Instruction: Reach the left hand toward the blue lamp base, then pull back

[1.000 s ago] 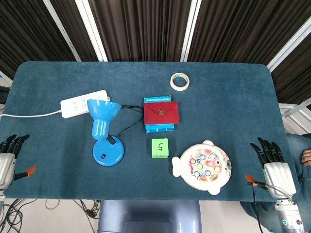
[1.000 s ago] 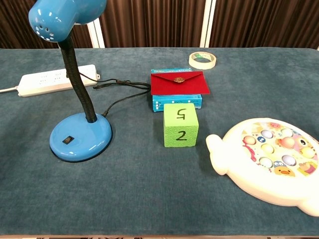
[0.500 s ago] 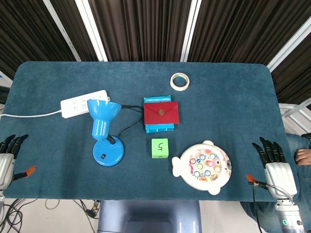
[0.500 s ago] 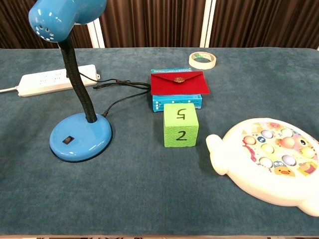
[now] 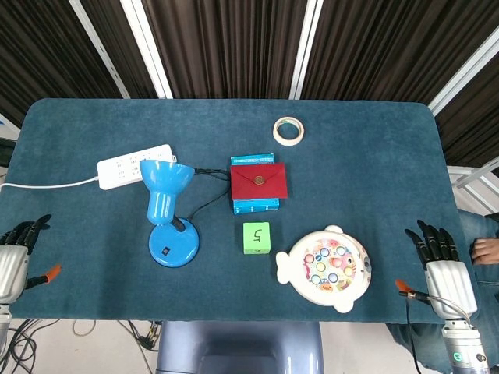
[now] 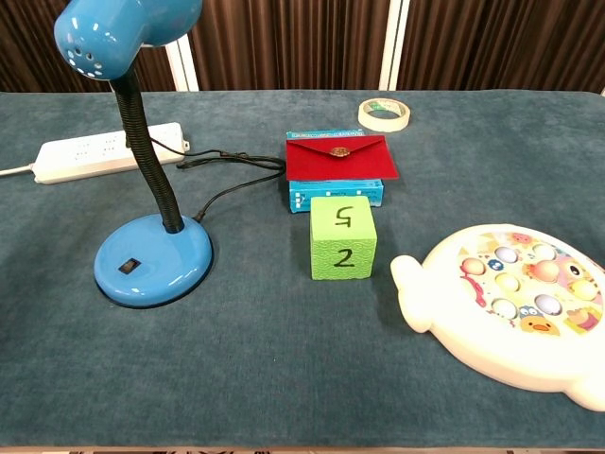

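Note:
The blue lamp base [image 5: 174,245] [image 6: 153,258] is a round disc with a small black switch, left of centre on the table. Its black gooseneck rises to the blue shade [image 5: 163,184] [image 6: 118,28]. My left hand [image 5: 15,257] lies at the table's left front edge, far left of the base, fingers stretched out and apart, holding nothing. My right hand [image 5: 442,273] rests at the right front edge, fingers also spread, empty. Neither hand shows in the chest view.
A white power strip [image 5: 129,164] lies behind the lamp with its cable running to it. A red envelope on a blue box [image 5: 258,183], a green cube [image 5: 256,238], a fish-shaped toy [image 5: 323,268] and a tape roll [image 5: 288,130] occupy the middle and right.
My left hand has moved slightly to the right. The right hand has shifted slightly to the right. The objects have stayed put.

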Controlling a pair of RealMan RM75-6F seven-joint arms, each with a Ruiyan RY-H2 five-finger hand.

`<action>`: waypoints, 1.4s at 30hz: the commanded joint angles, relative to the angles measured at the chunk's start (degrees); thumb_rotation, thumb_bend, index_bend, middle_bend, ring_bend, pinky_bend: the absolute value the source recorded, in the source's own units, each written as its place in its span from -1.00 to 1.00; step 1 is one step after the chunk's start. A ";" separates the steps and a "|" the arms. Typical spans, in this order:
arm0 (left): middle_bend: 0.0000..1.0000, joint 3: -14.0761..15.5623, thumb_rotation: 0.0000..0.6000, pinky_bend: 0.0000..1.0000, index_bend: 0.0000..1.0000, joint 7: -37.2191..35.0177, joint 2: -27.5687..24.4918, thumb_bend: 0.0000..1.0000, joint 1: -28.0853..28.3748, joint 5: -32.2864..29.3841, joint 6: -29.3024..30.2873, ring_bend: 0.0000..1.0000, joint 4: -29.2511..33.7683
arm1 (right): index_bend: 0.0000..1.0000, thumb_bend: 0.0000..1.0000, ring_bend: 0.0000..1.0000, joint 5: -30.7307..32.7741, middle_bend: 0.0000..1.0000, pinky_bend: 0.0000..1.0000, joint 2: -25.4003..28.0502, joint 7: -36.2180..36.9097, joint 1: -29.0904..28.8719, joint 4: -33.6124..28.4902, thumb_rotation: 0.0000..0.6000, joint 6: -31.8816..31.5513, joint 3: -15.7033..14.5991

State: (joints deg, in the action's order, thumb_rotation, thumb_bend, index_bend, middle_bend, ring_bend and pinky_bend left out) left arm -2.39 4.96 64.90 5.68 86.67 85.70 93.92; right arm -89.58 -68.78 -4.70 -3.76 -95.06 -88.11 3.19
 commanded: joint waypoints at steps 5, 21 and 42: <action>0.30 1.67 1.00 0.26 -0.72 0.00 2.99 -0.38 1.70 4.87 -1.07 0.12 -3.56 | -0.72 -0.72 -0.98 0.37 -0.98 -1.00 0.04 -0.08 0.11 -0.12 1.00 -0.15 0.22; 0.34 4.59 1.00 0.36 -0.81 3.75 8.76 -0.32 10.63 4.64 -19.90 0.18 -5.95 | -0.72 -0.72 -0.98 1.72 -0.98 -1.00 0.07 -0.22 0.44 -0.62 1.00 -0.49 0.89; 0.34 4.96 1.00 0.38 -0.81 13.60 13.18 -0.32 14.44 1.43 -26.57 0.18 -2.59 | -0.72 -0.72 -0.98 2.52 -0.98 -1.00 0.48 0.29 0.60 -1.02 1.00 -0.34 1.22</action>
State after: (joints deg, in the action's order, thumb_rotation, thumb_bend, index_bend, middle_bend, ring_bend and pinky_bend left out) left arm 2.60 18.38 77.93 19.99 88.17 59.26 91.31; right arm -87.07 -68.30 -4.41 -3.16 -96.09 -88.45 4.41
